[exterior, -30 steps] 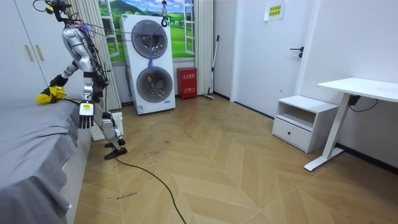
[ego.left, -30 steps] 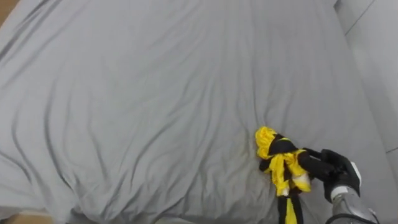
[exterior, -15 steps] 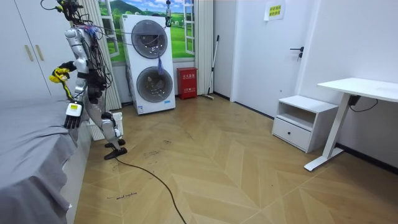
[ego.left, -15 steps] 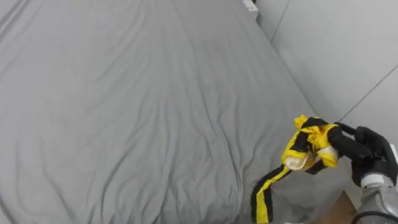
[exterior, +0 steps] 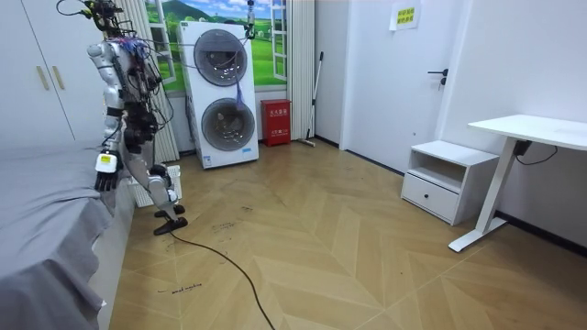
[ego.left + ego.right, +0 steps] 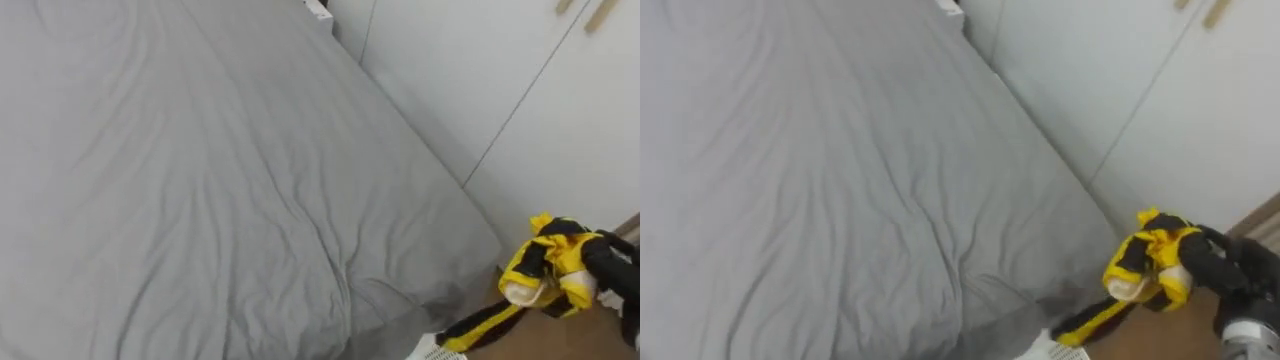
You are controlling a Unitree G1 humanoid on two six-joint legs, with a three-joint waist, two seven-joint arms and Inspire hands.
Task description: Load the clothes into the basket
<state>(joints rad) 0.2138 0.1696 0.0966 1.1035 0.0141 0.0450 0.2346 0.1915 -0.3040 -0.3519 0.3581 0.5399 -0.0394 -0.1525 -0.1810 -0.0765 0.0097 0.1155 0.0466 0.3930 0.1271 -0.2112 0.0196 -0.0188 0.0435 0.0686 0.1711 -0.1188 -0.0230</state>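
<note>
The right robot hand [image 6: 620, 270] is curled around a bunched yellow-and-black cloth garment [image 6: 545, 272], holding it just past the corner of the grey-sheeted bed [image 6: 200, 180] and above the wooden floor [image 6: 590, 335] (a striped end dangles below). In the room view the robot stands at the bed's side. Its left robot hand [image 5: 105, 172] hangs beside the mattress edge, too small to tell whether it is open or closed.
</note>
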